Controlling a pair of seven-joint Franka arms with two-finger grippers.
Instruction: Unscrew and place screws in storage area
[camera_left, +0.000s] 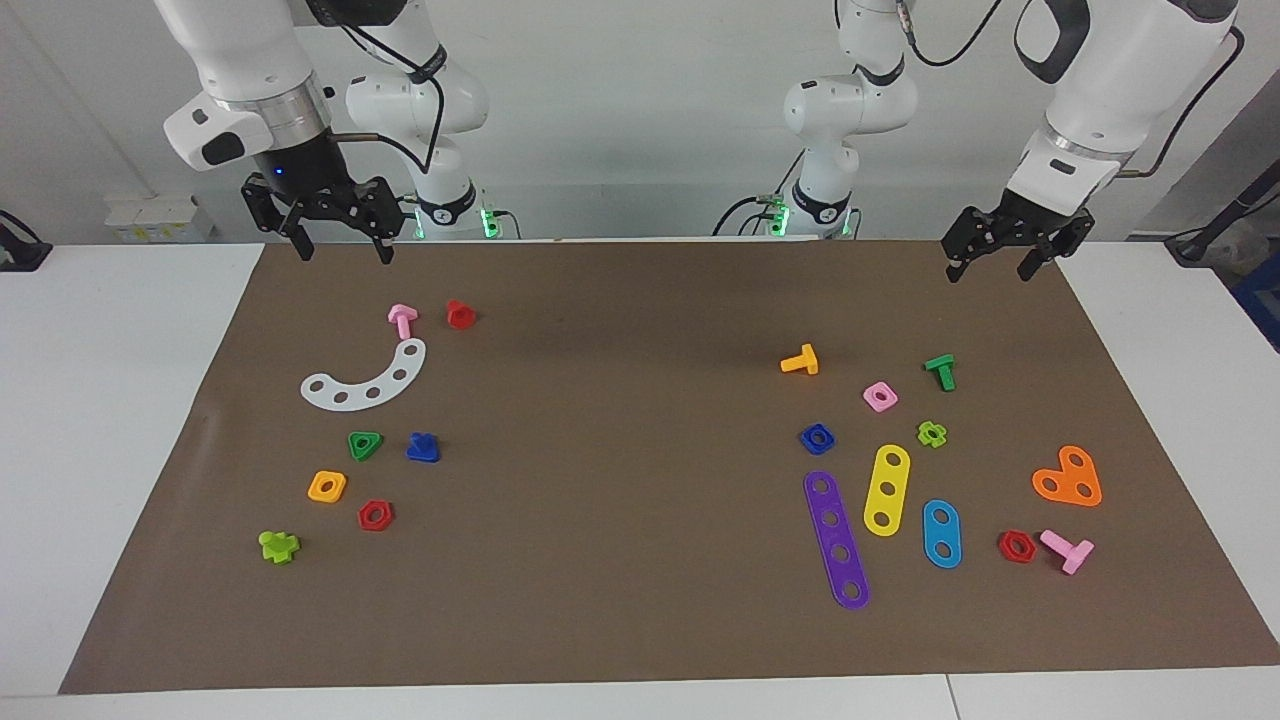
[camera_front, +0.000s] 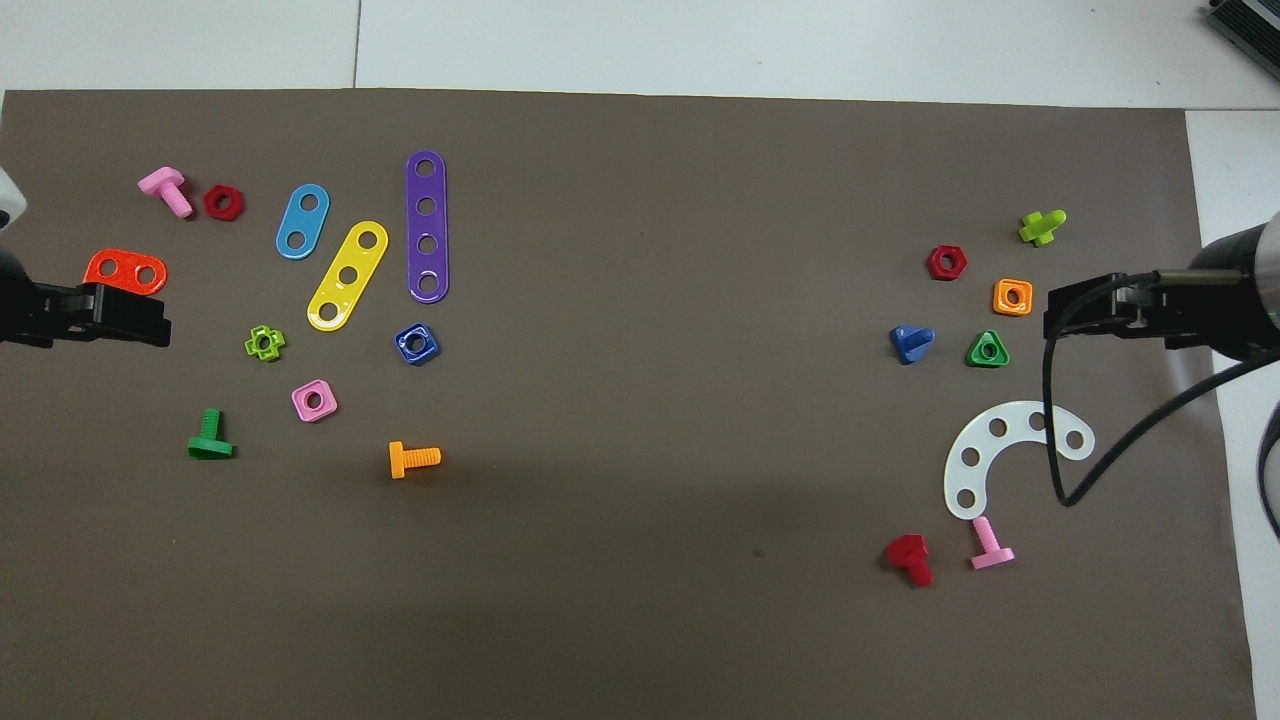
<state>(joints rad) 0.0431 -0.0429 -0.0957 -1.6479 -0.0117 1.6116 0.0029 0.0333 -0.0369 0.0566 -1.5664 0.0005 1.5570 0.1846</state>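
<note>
Two Franka arms stood over a brown paper mat (camera_left: 640, 620) strewn with toy fasteners. The right gripper (camera_left: 341, 248) hung in the air above the mat's robot-side edge at the right arm's end, its 2 fingers spread wide, holding and touching nothing. The left gripper (camera_left: 990, 267) hung above the mat's robot-side corner at the left arm's end, fingers likewise spread and empty.

The dark blue bolt (camera_left: 423, 447), with its triangular head, lay on the mat at the right arm's end, just beside the green triangular nut (camera_left: 364, 444); in the facing view it sat at about 5 o'clock from the right gripper, well apart from it. The white curved strip (camera_left: 366, 378) lay between the two. The dark blue nut (camera_left: 817, 438) lay separately at the left arm's end, just nearer the robots than the purple 4-hole strip (camera_left: 837, 539) and at about 5 o'clock from the orange bolt (camera_left: 800, 360). In the facing view it sat at about 7 o'clock from the left gripper, well apart from it. Bolt and nut were unscrewed from each other.
</note>
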